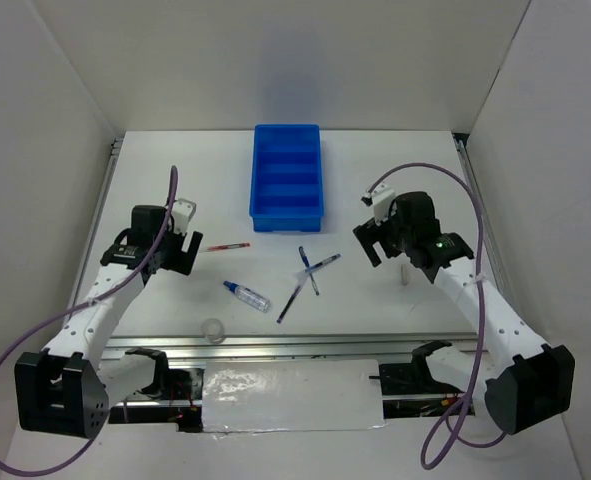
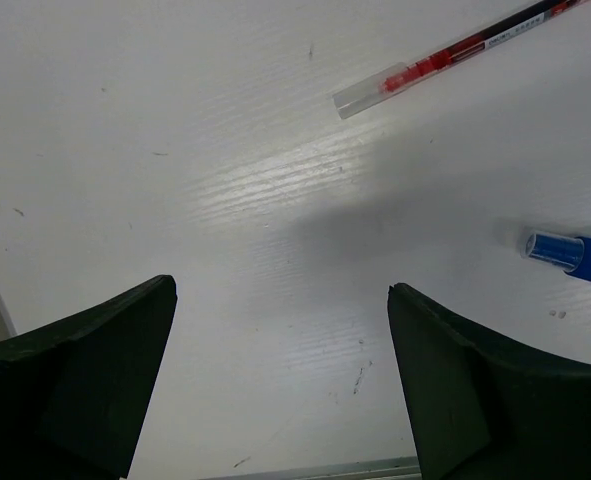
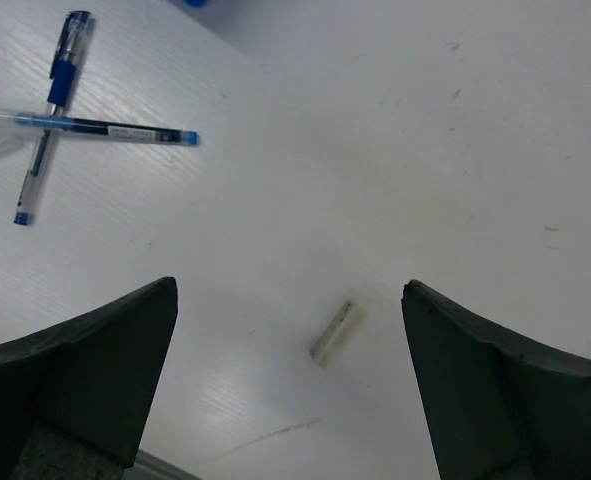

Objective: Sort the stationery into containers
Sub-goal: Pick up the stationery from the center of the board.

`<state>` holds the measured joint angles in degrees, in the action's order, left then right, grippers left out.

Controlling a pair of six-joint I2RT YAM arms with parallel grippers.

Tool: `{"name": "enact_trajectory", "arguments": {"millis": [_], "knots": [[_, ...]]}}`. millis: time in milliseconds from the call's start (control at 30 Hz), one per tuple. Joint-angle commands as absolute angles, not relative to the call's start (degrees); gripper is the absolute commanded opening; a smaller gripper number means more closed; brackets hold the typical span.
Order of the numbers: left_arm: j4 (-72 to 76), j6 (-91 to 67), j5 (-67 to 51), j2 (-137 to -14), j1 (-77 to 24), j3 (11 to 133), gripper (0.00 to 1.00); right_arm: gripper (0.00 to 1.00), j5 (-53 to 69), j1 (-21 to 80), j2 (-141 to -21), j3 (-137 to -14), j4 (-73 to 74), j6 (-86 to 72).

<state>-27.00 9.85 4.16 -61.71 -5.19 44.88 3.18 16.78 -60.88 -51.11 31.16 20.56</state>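
My left gripper is released: its jaws stand wide apart over the bare table, gripping nothing. My right gripper is likewise spread and unloaded. The right wrist view shows the white eraser stub just beyond that gap, a short cream bar lying flat. Its long axis there runs from lower left to upper right; the top view shows only a pale speck near the right gripper. Farther left in the same wrist view, two dark-blue pens lie crossed, one with a clear barrel. The left wrist view resolves the red pen, clear at one end, then red, then dark. The top view places it just right of the left gripper, long axis left to right. The blue-capped tube shows only its cap there. From above it lies tilted, cap far-left and clear body near-right. Only the top view shows a third pen slanting from near-left to far-right, and the clear tape ring near the table's near edge. It alone also shows the whole bright blue tray at far centre. The tray's long axis runs near to far, with four compartments ranked along it.
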Motion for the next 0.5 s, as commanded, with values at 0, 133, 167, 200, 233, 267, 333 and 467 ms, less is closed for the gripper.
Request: {"name": "enact_trajectory", "arguments": {"millis": [0,133,167,200,233,267,333,467], "knots": [[-27.24,8.87,2.56,-63.28,-5.18,45.88,0.99,0.96,0.8,20.12,-62.13,-54.14,31.55,19.16],[-27.51,8.44,2.02,-63.54,-5.1,46.23,0.99,0.92,0.18,27.49,-67.31,-58.43,32.96,17.67],[-27.42,8.18,2.63,-63.63,-5.1,46.4,0.99,0.91,0.18,30.9,-69.41,-59.14,32.96,17.49],[-27.68,8.0,3.94,-63.89,-5.1,46.58,0.99,0.91,0.18,32.94,-70.74,-60.89,32.78,16.97],[-27.6,8.0,4.91,-63.98,-5.18,46.76,0.99,0.9,-1.22,35.05,-73.62,-61.87,32.78,16.7],[-27.68,8.09,6.49,-64.07,-4.92,46.58,0.99,0.89,-1.67,38.98,-75.31,-63.09,33.04,16.44],[-27.69,8.35,7.38,-63.99,-4.66,46.23,0.99,0.88,-2.99,42.35,-78.82,-67.57,33.75,16.0],[-27.51,7.74,8.52,-63.54,-4.13,46.23,0.99,0.86,-2.38,50.51,-91.65,-78.72,39.63,13.89]]}}
